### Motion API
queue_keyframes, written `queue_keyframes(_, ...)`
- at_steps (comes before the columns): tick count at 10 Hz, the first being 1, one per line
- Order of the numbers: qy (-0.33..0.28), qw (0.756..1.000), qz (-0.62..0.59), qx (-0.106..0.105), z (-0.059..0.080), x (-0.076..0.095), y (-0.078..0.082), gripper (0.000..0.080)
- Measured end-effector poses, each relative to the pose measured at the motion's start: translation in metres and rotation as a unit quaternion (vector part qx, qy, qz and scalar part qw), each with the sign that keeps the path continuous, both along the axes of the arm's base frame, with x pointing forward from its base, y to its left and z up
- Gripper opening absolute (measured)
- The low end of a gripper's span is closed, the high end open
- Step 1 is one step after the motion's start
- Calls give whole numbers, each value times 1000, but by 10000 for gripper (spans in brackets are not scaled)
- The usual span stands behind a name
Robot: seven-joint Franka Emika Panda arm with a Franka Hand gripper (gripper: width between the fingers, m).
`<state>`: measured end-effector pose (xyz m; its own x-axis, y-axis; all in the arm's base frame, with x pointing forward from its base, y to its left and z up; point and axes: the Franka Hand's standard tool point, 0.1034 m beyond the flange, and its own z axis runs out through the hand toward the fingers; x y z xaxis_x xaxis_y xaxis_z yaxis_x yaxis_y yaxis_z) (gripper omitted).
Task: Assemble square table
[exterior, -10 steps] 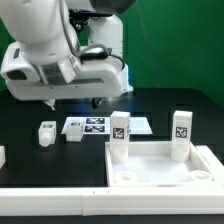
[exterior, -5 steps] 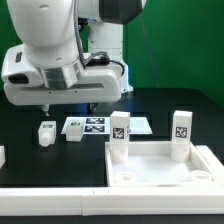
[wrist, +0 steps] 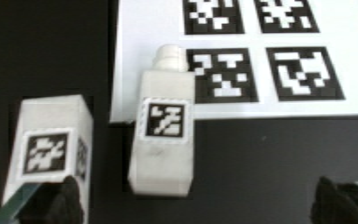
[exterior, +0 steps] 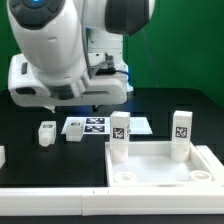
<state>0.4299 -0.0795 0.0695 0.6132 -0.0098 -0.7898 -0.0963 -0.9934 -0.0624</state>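
Two upright legs (exterior: 120,135) on panel (exterior: 160,168) | loose legs (wrist: 165,130) by marker board (wrist: 247,50) | fingers (wrist: 37,205) apart, empty

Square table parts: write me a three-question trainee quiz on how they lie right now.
1. True or false: four legs stand upright on the square panel.
2. Where are the two loose legs? A: inside the square panel. B: lying on the black table by the marker board. C: standing upright on the marker board.
3. Fill in: the gripper is ___ and holds nothing.

Key: 1 false, only two stand there; 2 B; 3 open.
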Motion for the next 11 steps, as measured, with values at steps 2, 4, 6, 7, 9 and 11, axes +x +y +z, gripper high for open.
queue_keyframes(2, 2, 1000, 2, -2, -6, 5, -1, 649)
queue_keyframes(4, 22, 999, -17, -20, -20, -13, -1, 649)
queue_keyframes(6, 16, 1000, -12, -21, -29, -20, 3, 649)
queue_keyframes(7, 13, 1000, -13, -19, -26, -17, -2, 649)
queue_keyframes(9, 10, 1000, -9, -19, -34, -24, 0, 649)
queue_keyframes(11, 11, 1000, -10, -21, -40, -31, -1, 649)
